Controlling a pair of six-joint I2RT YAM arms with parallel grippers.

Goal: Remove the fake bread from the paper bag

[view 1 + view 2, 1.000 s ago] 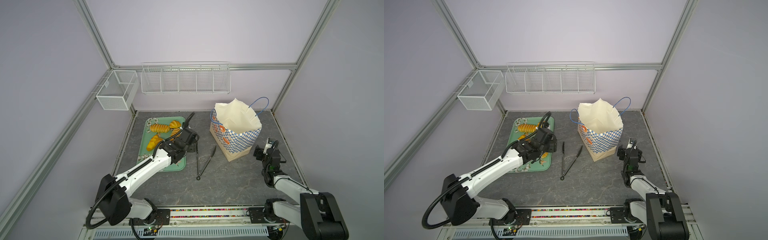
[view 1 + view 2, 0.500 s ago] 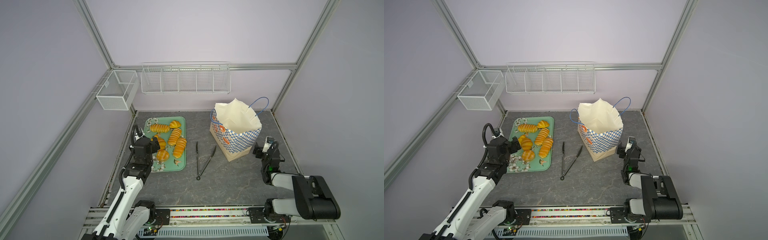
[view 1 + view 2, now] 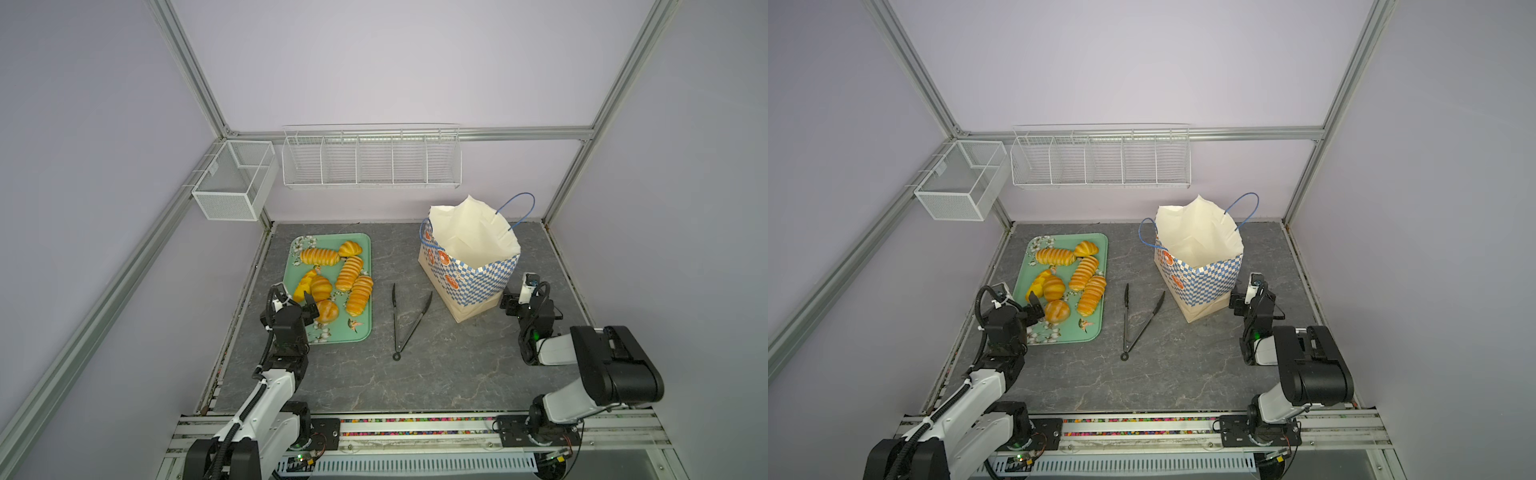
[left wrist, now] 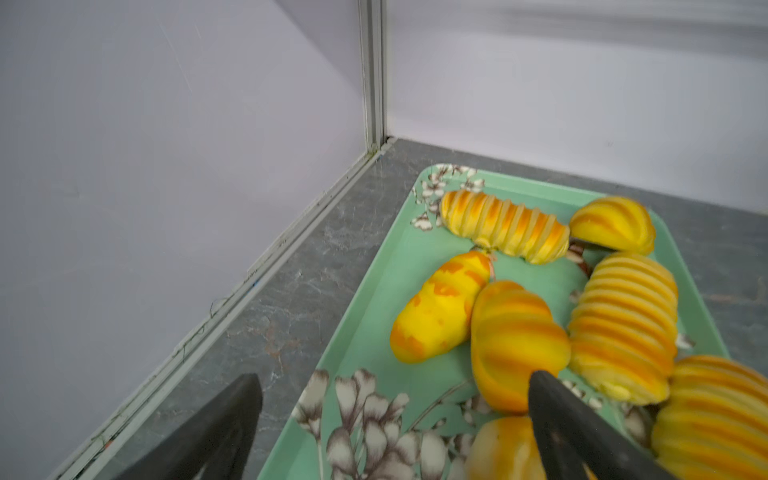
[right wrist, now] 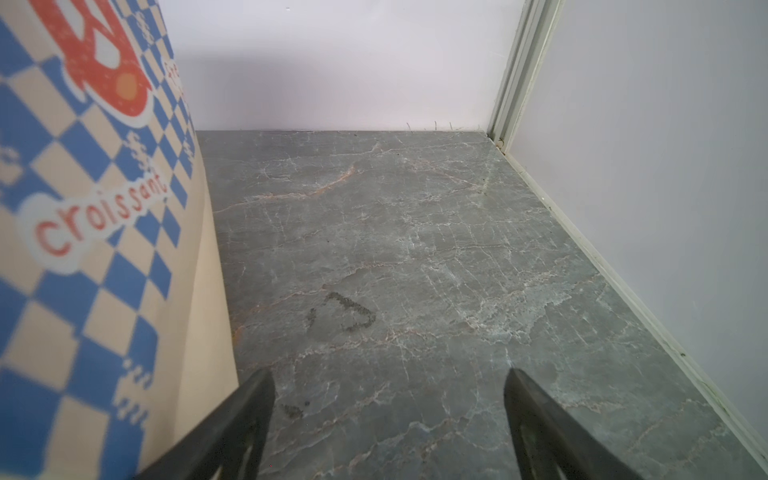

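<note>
You are looking down on a grey marbled table (image 3: 457,374) boxed in by lilac walls and an aluminium frame. All the fake bread (image 3: 348,273) you can see lies on the mint-green flowered tray (image 3: 362,337) at the left. There are seven glossy golden-orange pieces: three long ribbed loaves, rounder striped buns, and one smooth yellow piece blotched with orange. Several lie touching one another.

Your left tool (image 4: 392,380) sits at the tray's near left corner with its jaws spread wide and nothing between them. In the left wrist view one finger (image 4: 582,436) lies in front of a bun.

The paper bag (image 3: 469,278) stands at the right, well apart from the tray. It is blue-and-white checked with orange prints, a plain tan base, a cream inside and thin blue cord handles. Its mouth gapes open, but you cannot see its bottom.

Your right tool (image 5: 388,374) sits low just beside the bag's base, jaws wide and empty. Black tongs (image 3: 405,320) lie on the table between tray and bag.
</note>
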